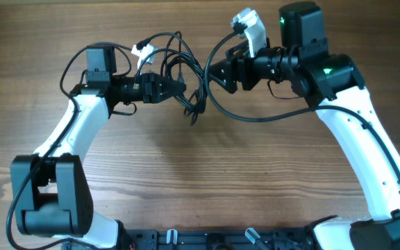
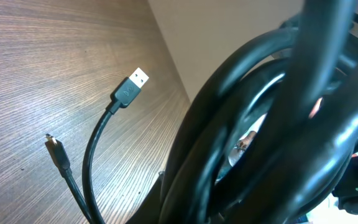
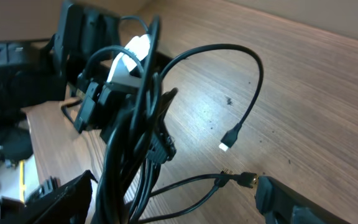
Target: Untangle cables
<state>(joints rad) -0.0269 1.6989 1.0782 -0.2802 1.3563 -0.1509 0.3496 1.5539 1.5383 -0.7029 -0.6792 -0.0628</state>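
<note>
The cables (image 1: 194, 97) are thin black cords bunched in a tangle that hangs above the table between both arms. My left gripper (image 1: 177, 87) is shut on the bunch from the left. In the left wrist view the cables (image 2: 260, 124) fill the frame and hide the jaws; a USB plug (image 2: 138, 79) and a small plug (image 2: 55, 146) hang free. My right gripper (image 1: 218, 75) is open. In the right wrist view its fingers (image 3: 166, 196) stand wide apart on either side of the bunch (image 3: 126, 162). Loose plug ends (image 3: 230, 140) dangle over the wood. The left gripper (image 3: 129, 106) shows behind.
The wooden table (image 1: 200, 180) lies below. A thicker black arm wire (image 1: 255, 117) loops under the right wrist. A white part (image 1: 250, 26) sits on top of the right wrist. The table's edge (image 3: 36, 115) has dark clutter beyond it.
</note>
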